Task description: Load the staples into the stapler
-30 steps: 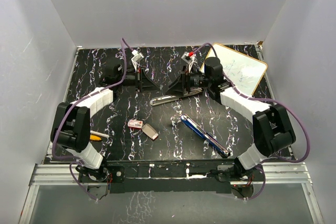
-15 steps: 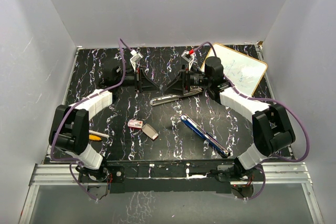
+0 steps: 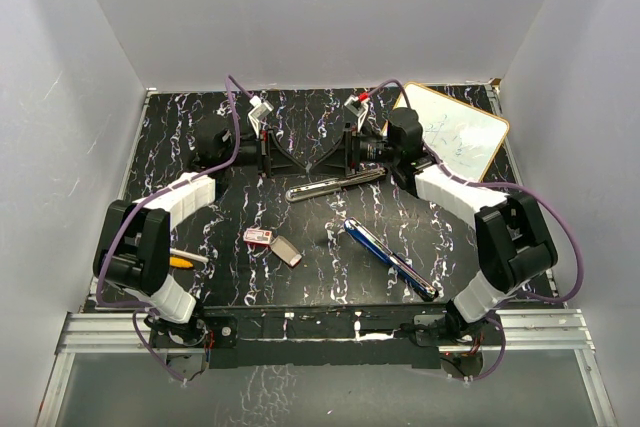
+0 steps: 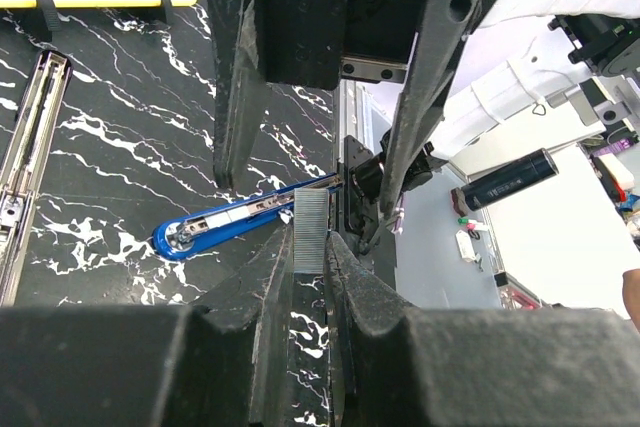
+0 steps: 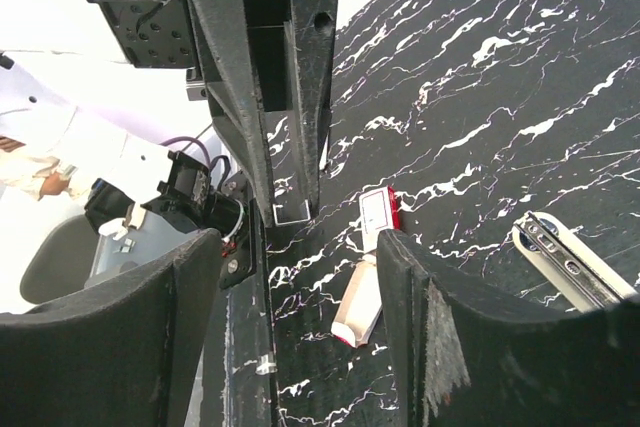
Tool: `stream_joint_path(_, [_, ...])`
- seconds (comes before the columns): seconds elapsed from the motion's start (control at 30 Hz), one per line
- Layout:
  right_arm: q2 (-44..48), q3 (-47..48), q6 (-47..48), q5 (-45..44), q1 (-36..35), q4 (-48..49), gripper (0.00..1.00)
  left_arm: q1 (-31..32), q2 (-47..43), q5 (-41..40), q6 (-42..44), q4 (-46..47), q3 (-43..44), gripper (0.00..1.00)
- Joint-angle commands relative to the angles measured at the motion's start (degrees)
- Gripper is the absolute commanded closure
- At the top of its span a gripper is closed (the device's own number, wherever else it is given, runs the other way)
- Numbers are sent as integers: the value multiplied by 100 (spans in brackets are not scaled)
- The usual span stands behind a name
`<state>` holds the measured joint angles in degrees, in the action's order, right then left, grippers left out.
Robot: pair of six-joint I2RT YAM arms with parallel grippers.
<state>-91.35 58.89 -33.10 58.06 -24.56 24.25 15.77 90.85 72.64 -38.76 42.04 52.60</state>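
My left gripper [image 3: 303, 160] is shut on a short grey strip of staples [image 4: 311, 231], which sticks out past its fingertips [image 4: 272, 265]. My right gripper [image 3: 338, 158] faces it tip to tip at the table's middle back, open and empty, with its fingers [image 5: 440, 327] wide apart. The strip's U-shaped end [image 5: 290, 210] shows between them. The blue stapler [image 3: 390, 256] lies open near the front right and also shows in the left wrist view [image 4: 235, 220]. The red-pink staple box [image 3: 258, 236] and its tan tray [image 3: 286, 250] lie front left of centre, and both the box [image 5: 378, 215] and the tray [image 5: 358, 307] show in the right wrist view.
A long silver metal rail [image 3: 335, 184] lies just in front of the two grippers. A whiteboard [image 3: 455, 134] leans at the back right. An orange-and-white pen [image 3: 185, 259] lies by the left arm. Grey walls enclose the table.
The right gripper has closed slightly. The left gripper keeps its hold on the staple strip. The objects on the table have not moved.
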Motion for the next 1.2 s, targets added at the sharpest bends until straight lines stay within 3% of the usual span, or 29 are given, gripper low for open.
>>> stream_joint_path(0.0, [-71, 298, -228, -78, -70, 572, 38, 61, -354, 136, -163, 415, -38, 87])
stream_joint_path(0.47, [-203, 169, -852, 111, -82, 1298, 62, 93, -366, 183, -202, 480, -68, 87])
stream_joint_path(1.17, [-253, 61, -907, 126, -88, 1393, 79, 111, -366, 203, -203, 513, -87, 87])
